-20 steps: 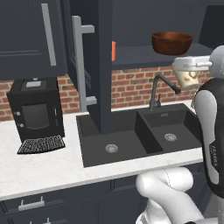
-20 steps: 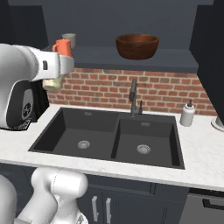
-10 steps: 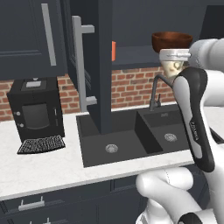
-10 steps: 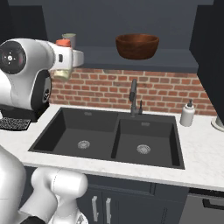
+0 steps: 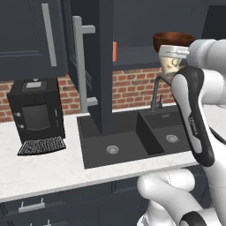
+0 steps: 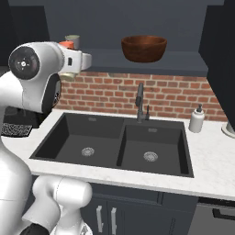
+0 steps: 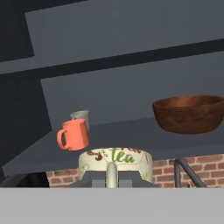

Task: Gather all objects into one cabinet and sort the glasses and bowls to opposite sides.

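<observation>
Gripper point(image 7: 112, 174) grips cream mug point(image 7: 115, 161) before shelf's orange mug point(image 7: 73, 134), bowl point(image 7: 189, 113).

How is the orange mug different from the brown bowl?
The orange mug is small and tall with a handle; the bowl is wide and shallow and has none. The mug is bright orange; the bowl is dark reddish-brown, like wood. The mug sits on the shelf's left side beside a grey-green cup; the bowl sits alone on the right. Both stand upright on one cabinet shelf.

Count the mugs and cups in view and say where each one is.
3: the orange mug on the shelf's left end, the grey-green cup right behind it, the cream mug held in the gripper.
</observation>
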